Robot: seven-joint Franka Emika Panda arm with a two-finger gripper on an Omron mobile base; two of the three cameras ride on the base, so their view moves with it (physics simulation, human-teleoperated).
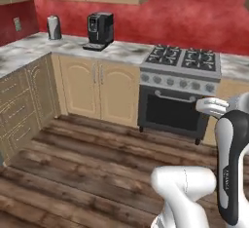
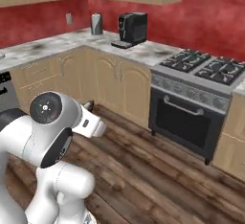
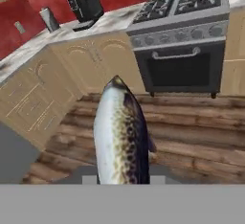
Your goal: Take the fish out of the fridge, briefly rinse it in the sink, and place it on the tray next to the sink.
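The fish (image 3: 119,132) is silvery with a dark speckled back. It stands up from the bottom of the hand view, close to the camera, and hides the fingertips. My gripper (image 1: 202,106) is shut on the fish and is held in the air over the wooden floor, facing the oven and the corner cabinets. The fridge, the sink and the tray are out of view.
A stove with a dark oven door (image 1: 175,110) stands ahead at the right. A black coffee machine (image 1: 99,31) and a grey kettle (image 1: 54,27) sit on the marble counter (image 1: 126,51). Tan cabinets (image 1: 99,88) line the corner, and the wooden floor (image 1: 87,168) lies between.
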